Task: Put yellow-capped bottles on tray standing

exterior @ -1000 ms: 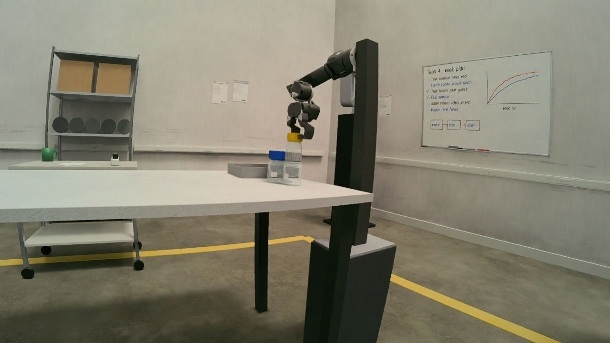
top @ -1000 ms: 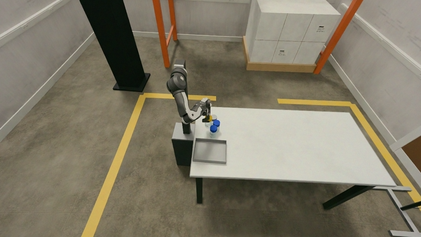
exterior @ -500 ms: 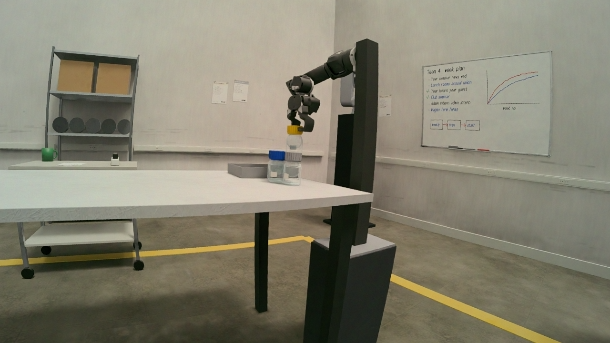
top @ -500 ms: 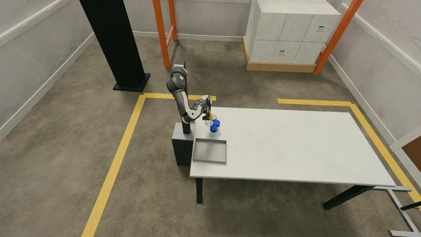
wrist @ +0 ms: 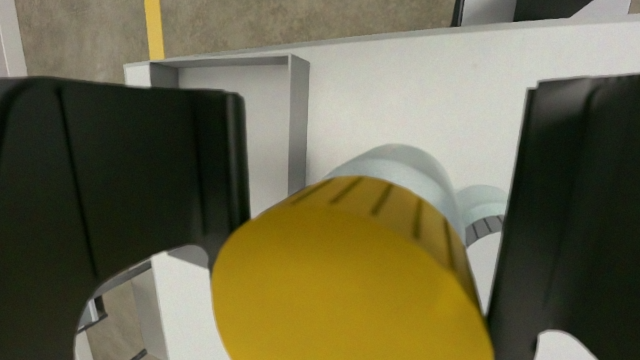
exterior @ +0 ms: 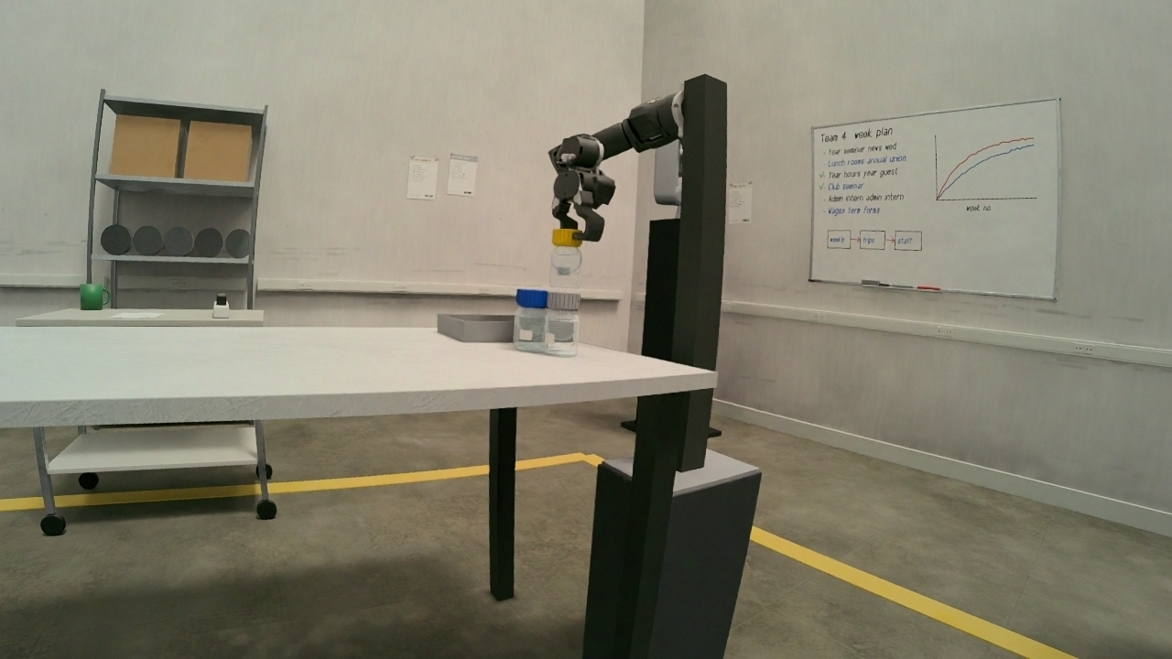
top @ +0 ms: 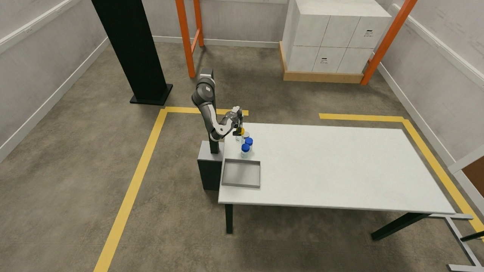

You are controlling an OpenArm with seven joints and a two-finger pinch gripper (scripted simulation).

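Observation:
My gripper [exterior: 577, 232] is shut on the yellow cap of a clear bottle [exterior: 565, 255] and holds it upright in the air above the other bottles. The same yellow-capped bottle [wrist: 350, 265] fills the wrist view between my two black fingers, and shows small in the overhead view [top: 239, 132]. Two blue-capped bottles [top: 248, 143] [top: 245, 150] and a grey-capped bottle [exterior: 562, 322] stand on the white table below. The grey tray [top: 241, 173] lies empty at the table's near left corner, just past the blue-capped bottles.
The arm's pedestal [top: 210, 164] stands at the table's left edge beside the tray. A black post [exterior: 679, 270] rises close to the table corner in the side view.

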